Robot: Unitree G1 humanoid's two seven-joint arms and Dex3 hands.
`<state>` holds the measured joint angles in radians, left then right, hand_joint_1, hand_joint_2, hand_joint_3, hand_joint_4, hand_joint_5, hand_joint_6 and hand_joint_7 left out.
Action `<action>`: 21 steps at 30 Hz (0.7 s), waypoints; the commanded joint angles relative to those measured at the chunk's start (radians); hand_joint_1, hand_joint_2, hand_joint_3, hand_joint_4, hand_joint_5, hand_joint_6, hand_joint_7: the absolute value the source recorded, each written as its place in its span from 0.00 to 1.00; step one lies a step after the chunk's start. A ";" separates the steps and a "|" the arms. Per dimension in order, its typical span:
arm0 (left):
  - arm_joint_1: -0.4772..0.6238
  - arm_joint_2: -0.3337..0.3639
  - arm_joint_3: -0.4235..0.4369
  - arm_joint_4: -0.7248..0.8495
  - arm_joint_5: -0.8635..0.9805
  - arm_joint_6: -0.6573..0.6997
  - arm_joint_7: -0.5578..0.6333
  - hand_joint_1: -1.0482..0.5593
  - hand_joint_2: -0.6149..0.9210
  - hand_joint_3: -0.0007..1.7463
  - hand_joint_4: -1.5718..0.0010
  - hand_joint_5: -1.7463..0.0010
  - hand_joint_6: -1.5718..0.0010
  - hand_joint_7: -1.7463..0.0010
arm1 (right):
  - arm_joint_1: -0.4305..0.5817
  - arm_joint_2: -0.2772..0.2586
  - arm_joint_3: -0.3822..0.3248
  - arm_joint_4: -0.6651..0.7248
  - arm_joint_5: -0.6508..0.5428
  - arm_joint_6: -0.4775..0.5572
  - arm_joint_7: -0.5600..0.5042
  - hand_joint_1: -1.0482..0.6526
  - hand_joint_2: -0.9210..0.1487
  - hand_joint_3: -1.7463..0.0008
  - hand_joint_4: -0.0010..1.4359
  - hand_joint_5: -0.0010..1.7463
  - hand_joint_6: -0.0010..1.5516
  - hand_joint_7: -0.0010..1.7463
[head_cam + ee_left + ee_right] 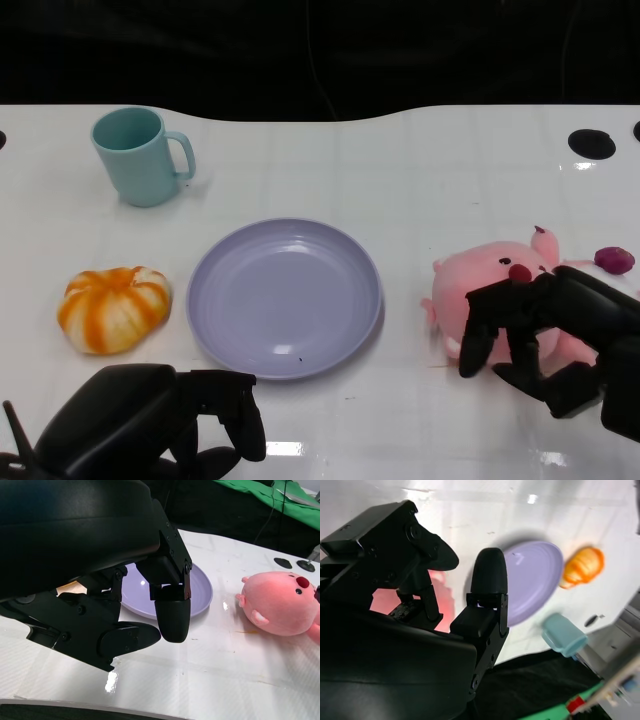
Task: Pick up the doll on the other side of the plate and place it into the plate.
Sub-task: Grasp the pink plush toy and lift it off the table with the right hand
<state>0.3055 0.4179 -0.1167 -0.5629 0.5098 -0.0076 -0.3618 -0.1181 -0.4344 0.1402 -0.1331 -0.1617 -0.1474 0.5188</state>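
— What sits around the plate?

— The lavender plate (285,297) lies in the middle of the white worktop (420,170), with nothing in it. To its left, just beside the rim, rests an orange-and-white plush pumpkin (113,308). Farther back on the left stands a teal mug (140,156), upright, handle turned right. Nothing lies between the plate and the doll.

— And the doll?

— The pink plush doll (500,285) lies on the worktop to the right of the plate, near its rim but apart from it. A small purple object (614,260) shows just beyond it at the right edge.

— What is the right hand doing?

— The right hand (545,335) is over the near right part of the doll, fingers mostly closed and just starting to open. I cannot tell whether they press on the plush.

— The left hand?

— The left hand (165,425) hovers at the near left, in front of the plate, fingers curled in, holding nothing.
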 commanded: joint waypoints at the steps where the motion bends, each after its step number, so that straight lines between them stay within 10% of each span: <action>1: 0.002 0.012 0.007 0.007 -0.008 -0.002 -0.001 0.52 0.88 0.37 0.55 0.17 0.52 0.37 | -0.008 0.003 -0.020 0.013 0.010 -0.051 -0.034 0.56 0.33 0.60 0.49 0.52 0.50 0.27; 10: -0.002 0.011 0.005 0.011 -0.008 -0.005 0.001 0.53 0.88 0.37 0.55 0.17 0.52 0.38 | -0.025 -0.023 -0.022 0.035 -0.089 -0.136 -0.101 0.40 0.03 0.94 0.21 0.36 0.34 0.01; 21: -0.007 0.007 0.002 0.017 -0.014 -0.007 0.001 0.53 0.87 0.38 0.55 0.17 0.52 0.37 | -0.056 -0.097 -0.030 -0.049 -0.286 -0.072 -0.123 0.26 0.01 0.99 0.00 0.24 0.15 0.00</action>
<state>0.2991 0.4178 -0.1164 -0.5552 0.5085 -0.0087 -0.3618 -0.1610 -0.5066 0.1276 -0.1585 -0.4328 -0.2400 0.3889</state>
